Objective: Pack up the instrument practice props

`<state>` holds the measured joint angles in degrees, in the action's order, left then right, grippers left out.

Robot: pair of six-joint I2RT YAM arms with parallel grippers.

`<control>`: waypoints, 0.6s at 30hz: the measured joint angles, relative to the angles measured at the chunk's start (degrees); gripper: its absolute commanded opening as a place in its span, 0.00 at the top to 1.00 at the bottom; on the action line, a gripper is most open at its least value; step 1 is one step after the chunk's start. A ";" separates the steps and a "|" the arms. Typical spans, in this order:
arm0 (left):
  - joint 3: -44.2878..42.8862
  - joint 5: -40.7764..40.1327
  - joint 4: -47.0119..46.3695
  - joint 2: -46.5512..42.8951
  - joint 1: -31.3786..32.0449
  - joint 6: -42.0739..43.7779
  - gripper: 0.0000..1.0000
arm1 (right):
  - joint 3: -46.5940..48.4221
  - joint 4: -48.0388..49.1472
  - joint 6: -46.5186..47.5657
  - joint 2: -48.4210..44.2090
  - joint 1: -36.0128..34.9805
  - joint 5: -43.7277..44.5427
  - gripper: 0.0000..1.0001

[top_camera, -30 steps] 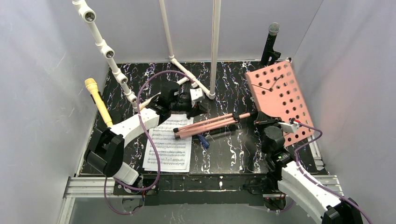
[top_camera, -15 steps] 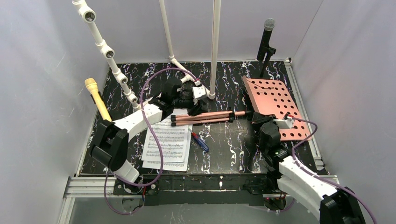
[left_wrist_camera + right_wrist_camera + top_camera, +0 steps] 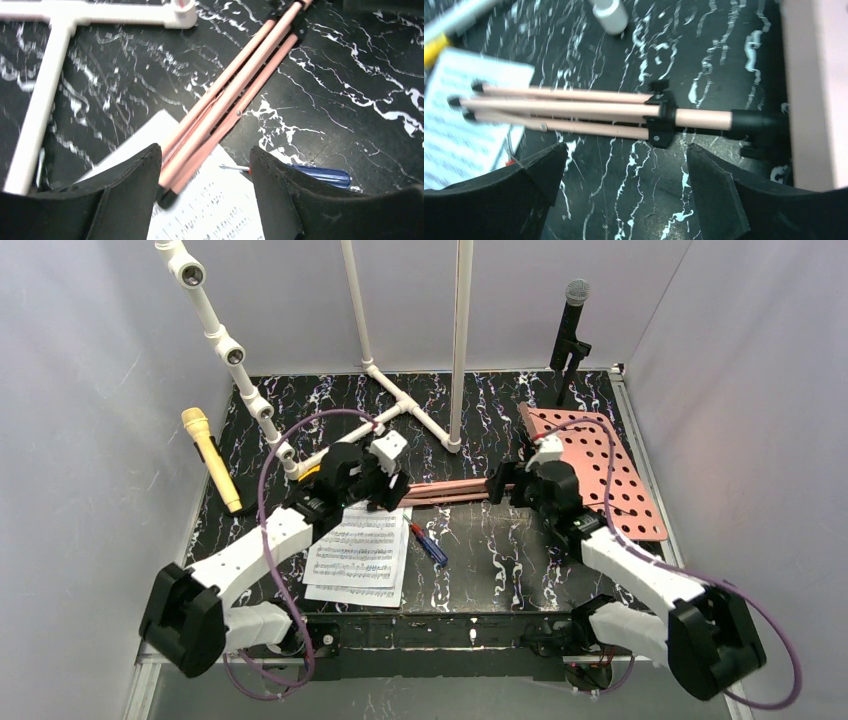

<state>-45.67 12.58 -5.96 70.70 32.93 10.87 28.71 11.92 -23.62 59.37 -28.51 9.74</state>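
"Top external first: what fills the frame, largest down?"

"A black marbled bench (image 3: pixel 500 570), a white pipe frame (image 3: pixel 400 405) standing left of the pink perforated board (image 3: pixel 600 475), and the board itself lying flat at the right edge. Its folded copper legs (image 3: pixel 450 490) run leftward from it. White sheet-music pages (image 3: pixel 360 555) lie near-left of the board, just past the legs' feet. The black grey-headed microphone (image 3: pixel 570 325) stands upright behind the board. The yellow microphone (image 3: pixel 210 458) lies well apart, at the far-left edge. A blue screwdriver (image 3: pixel 428 543) sits beside the pages."

"And the arms?"

"Left claw (image 3: pixel 385 485) is released, its fingers (image 3: pixel 125 195) straddling the legs' feet in the left wrist view. Right claw (image 3: pixel 520 485) is also spread wide, poised at the black collar nearest the board. Neither grips anything."

"What could spoil it?"

"The feet overlap the top corner of the pages, so a close there may pinch paper along with copper and drag the pages askew. One of the three bunched legs could squirt free. An uneven lift would likely let the board swing on its joint."
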 measured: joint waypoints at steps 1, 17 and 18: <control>1.40 -2.29 0.63 -2.10 0.24 -2.19 0.36 | 0.94 -0.48 2.36 1.88 -0.37 -1.95 0.01; 14.49 -21.49 12.83 -4.63 0.63 -31.93 0.38 | 21.97 -2.80 34.75 31.19 -20.31 -4.07 0.01; 14.73 -21.64 12.83 -3.85 0.63 -33.42 0.38 | 22.82 -2.78 35.80 32.79 -20.68 -3.78 0.01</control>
<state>-30.94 -9.06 6.87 66.85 33.56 -22.55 51.53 9.15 12.19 92.16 -49.19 5.96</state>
